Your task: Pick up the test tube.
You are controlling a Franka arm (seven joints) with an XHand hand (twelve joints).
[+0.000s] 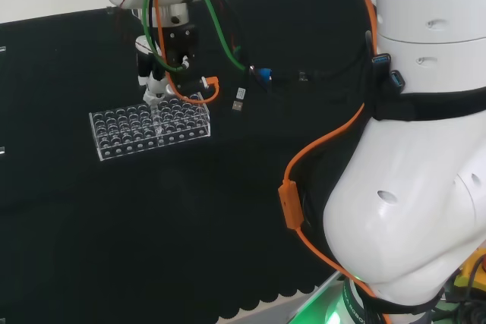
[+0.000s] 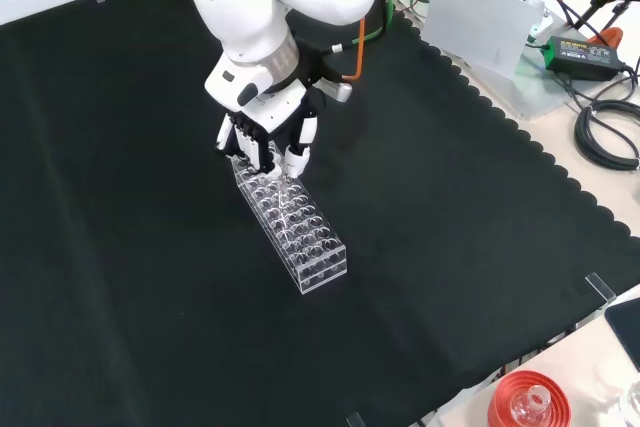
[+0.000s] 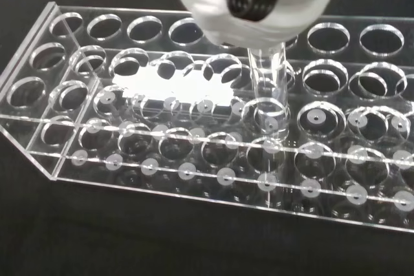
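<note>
Hand (image 2: 268,142), upper centre of front view, had fingers pinched on clear test tube (image 3: 268,92) standing in clear rack (image 2: 296,232).

black cloth (image 2: 480,247) covers bench | red ribbed ring (image 2: 530,399) at front-view bottom right | power adapter (image 2: 585,53) top right

Reaches down from above, wrist near vertical, hand (image 2: 268,142) pointing downward with fingers (image 2: 296,159) curled together at the tips.
</note>
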